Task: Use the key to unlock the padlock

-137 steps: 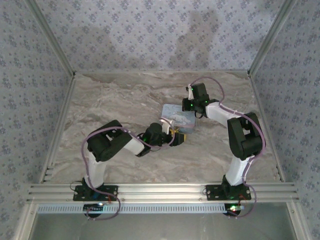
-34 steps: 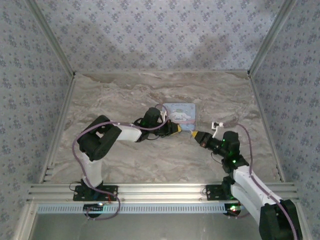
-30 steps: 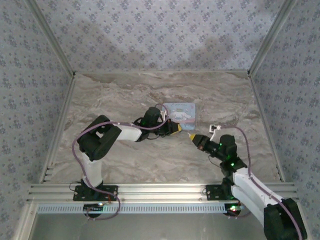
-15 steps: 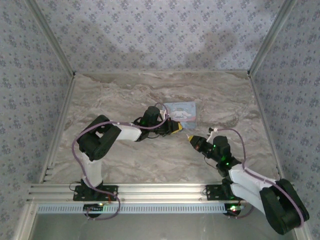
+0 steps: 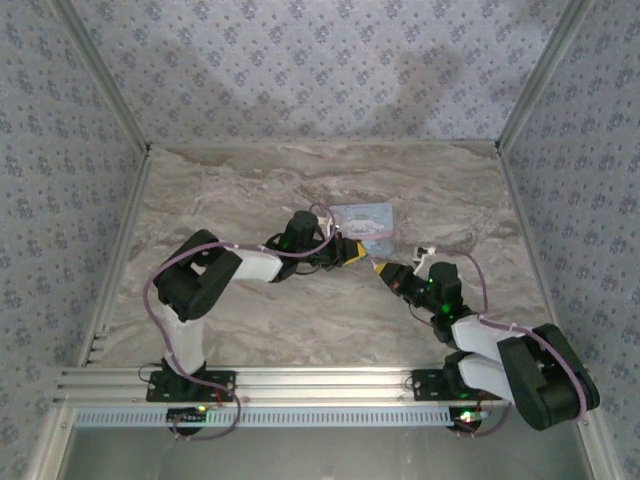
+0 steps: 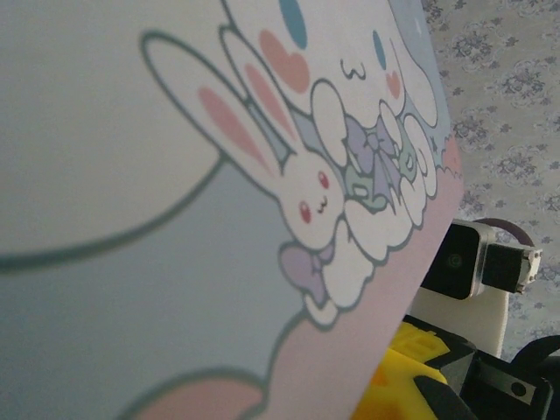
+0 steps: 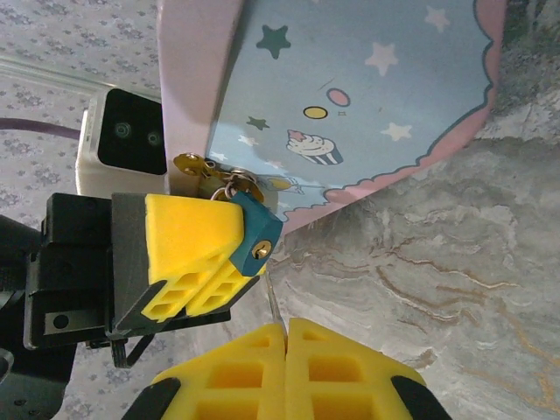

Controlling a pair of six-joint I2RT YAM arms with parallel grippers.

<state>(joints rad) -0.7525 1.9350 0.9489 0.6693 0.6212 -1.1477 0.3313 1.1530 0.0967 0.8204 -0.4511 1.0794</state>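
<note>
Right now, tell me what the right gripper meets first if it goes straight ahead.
Probably the padlock. In the right wrist view it hangs just ahead of the right gripper, whose key points at it. Depth is unclear.

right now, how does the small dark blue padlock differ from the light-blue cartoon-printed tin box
Size: the small dark blue padlock is far smaller than the light-blue cartoon-printed tin box. Look: the padlock is plain with a brass keyhole; the tin carries stars, a cupcake and a pink border. Pose: the padlock hangs at the tin's brass hasp. Both are bluish.
</note>
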